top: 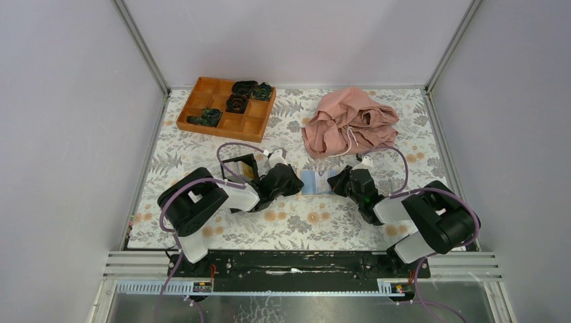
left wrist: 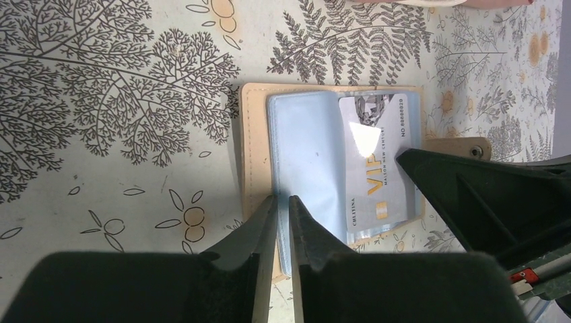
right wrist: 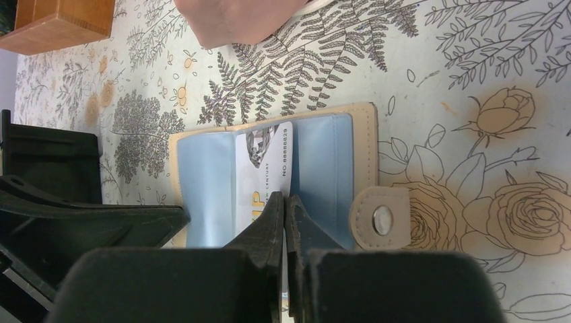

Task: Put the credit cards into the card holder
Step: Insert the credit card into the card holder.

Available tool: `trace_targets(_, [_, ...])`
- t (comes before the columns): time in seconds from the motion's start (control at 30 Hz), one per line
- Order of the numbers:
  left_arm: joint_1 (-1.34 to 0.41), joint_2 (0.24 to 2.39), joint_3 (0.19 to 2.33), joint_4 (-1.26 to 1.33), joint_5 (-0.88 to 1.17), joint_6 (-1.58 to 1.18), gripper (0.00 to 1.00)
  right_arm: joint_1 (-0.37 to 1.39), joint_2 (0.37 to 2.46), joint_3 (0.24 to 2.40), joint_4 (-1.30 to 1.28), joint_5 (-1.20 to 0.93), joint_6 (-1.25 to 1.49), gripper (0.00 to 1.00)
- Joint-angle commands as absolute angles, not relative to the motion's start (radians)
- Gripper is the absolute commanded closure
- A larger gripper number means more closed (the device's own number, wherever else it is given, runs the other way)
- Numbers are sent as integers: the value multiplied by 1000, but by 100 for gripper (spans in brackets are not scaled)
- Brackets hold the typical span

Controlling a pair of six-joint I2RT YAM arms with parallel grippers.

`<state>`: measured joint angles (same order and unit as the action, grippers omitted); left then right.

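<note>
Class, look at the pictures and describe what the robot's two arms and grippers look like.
Both the left arm and the right arm have chunky black housings joined by white links. A purple cable loops along each. The left gripper and right gripper each have two black wedge-shaped fingers tapering to thin tips.

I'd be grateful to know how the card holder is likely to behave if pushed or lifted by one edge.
The card holder lies open and flat, so it probably slides on the tablecloth rather than tips. Its thin blue sleeves look pliable, so lifted by an edge it would likely sag or fold. The glare on the card suggests slick plastic.
</note>
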<state>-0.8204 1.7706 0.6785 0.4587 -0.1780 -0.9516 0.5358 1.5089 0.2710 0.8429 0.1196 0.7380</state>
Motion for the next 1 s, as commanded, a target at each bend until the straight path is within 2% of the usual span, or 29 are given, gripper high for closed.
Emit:
trace_targets(0.0, [-830,1861,659,260,-228,-910,81,532,1538,288,740,142,677,100])
trace_targets(0.47, [-843,1866,672,185,-280,-880,85,593,1573,283,747,139,700,100])
trace_targets(0.97, [-851,1890,682,156,-318,-873,87,641,1455,220,695,134,744,100])
